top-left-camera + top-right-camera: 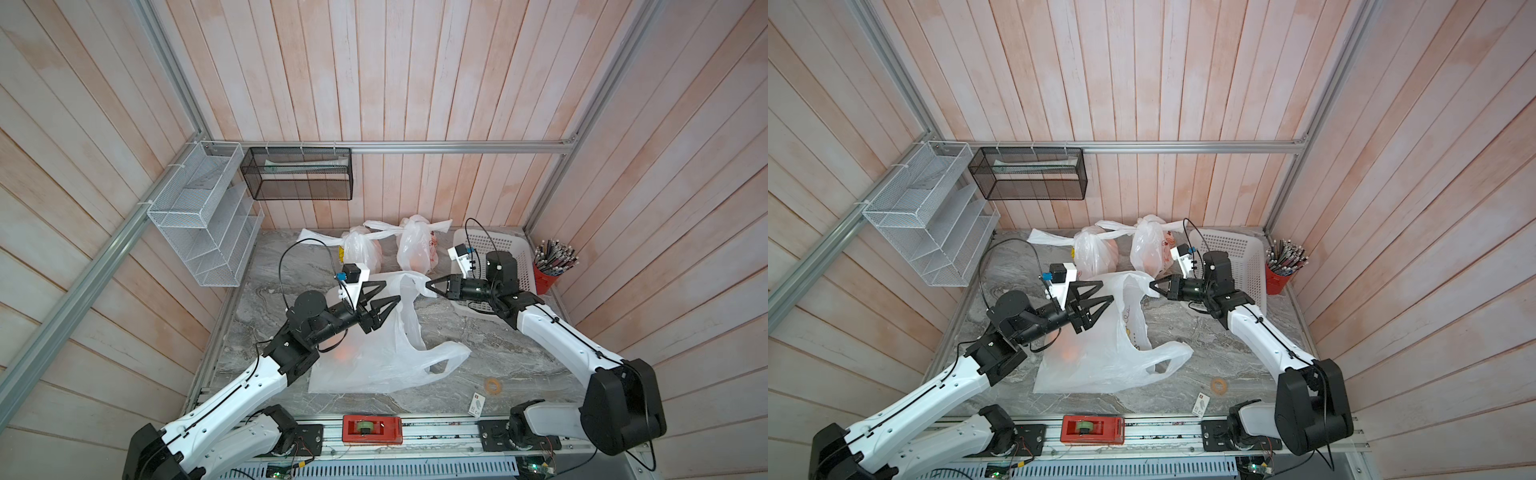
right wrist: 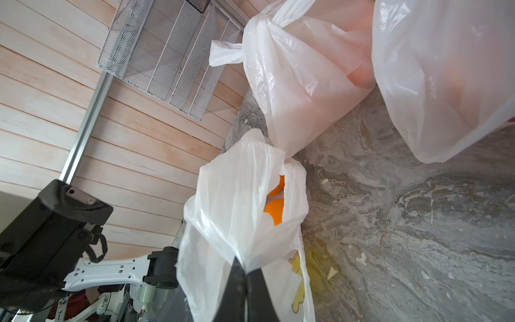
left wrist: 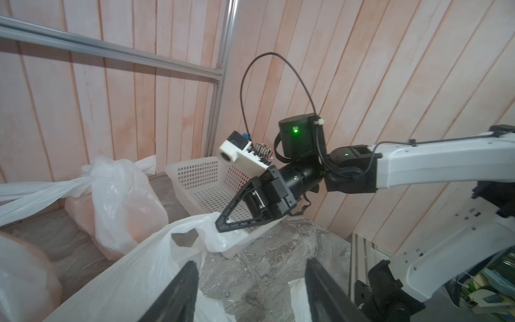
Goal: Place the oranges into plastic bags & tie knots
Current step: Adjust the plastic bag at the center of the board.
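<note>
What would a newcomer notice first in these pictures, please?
The large translucent white plastic bag sprawled mid-table, bright oranges showing inside, its handle pinched by the shut right gripper. The left gripper stands open above it. Two knotted bags of oranges sit by the back wall.

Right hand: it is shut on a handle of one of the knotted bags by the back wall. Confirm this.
Not right. The right hand is shut on a handle of the untied bag lying mid-table, not of a knotted bag. The right wrist view shows the pinch.
</note>
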Controlling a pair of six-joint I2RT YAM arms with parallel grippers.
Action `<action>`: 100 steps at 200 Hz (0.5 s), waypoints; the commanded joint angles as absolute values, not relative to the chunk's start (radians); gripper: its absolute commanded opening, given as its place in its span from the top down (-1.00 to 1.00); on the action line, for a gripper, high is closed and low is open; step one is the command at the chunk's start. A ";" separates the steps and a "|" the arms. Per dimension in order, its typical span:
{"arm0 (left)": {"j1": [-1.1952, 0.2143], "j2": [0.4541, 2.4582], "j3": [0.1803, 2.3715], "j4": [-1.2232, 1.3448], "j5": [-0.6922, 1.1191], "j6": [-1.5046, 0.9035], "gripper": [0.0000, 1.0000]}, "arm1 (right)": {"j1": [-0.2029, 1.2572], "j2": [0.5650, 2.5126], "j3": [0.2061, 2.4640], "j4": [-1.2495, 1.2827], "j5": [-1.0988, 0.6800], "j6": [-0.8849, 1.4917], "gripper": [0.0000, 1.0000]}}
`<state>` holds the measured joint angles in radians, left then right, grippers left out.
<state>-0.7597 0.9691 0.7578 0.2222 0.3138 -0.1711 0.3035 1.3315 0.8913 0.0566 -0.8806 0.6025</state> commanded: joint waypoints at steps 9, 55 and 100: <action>-0.988 1.021 0.803 0.048 0.054 0.069 -0.28 | 0.276 1.310 0.865 0.118 -0.911 0.642 1.00; -1.290 1.249 0.896 -0.067 -0.250 0.122 -0.34 | 0.245 1.312 0.835 0.146 -0.911 0.659 1.00; -1.390 1.540 1.064 -0.219 -0.391 0.081 -0.44 | 0.242 1.322 0.828 0.161 -0.917 0.663 1.00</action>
<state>-1.3666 1.4528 0.9955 -0.1043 -0.2546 0.0860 0.2466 1.3312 0.8383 0.1223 -0.8974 0.6590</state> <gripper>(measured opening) 0.705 0.042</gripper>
